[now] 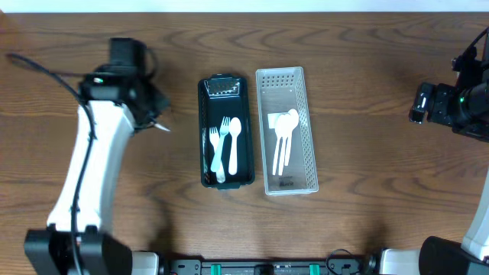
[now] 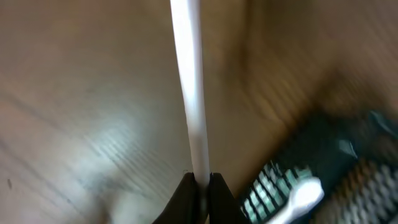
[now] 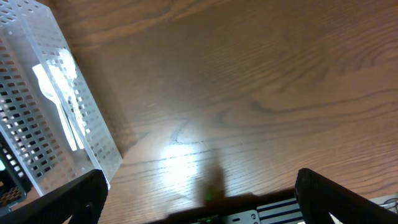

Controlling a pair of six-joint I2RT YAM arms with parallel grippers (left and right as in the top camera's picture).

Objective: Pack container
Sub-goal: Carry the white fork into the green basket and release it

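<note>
The wooden table (image 1: pixel 367 168) shows broad open wood between the basket and the right edge, and a narrower strip left of the container. The white left arm (image 1: pixel 88 168) reaches from the near-left corner toward the far edge. At the centre a clear perforated basket (image 1: pixel 280 88) holds white spoons (image 1: pixel 284 137). Just beside its left wall sits the black container (image 1: pixel 203 130), with two forks (image 1: pixel 218 145) and a spoon (image 1: pixel 234 141) inside. Left of the container, the left gripper (image 2: pixel 199 183) pinches a white utensil (image 2: pixel 189 81) by its handle; its type is unclear. Near the right edge, the right gripper (image 3: pixel 199 199) hangs with its fingers (image 3: pixel 81 193) spread wide.
</note>
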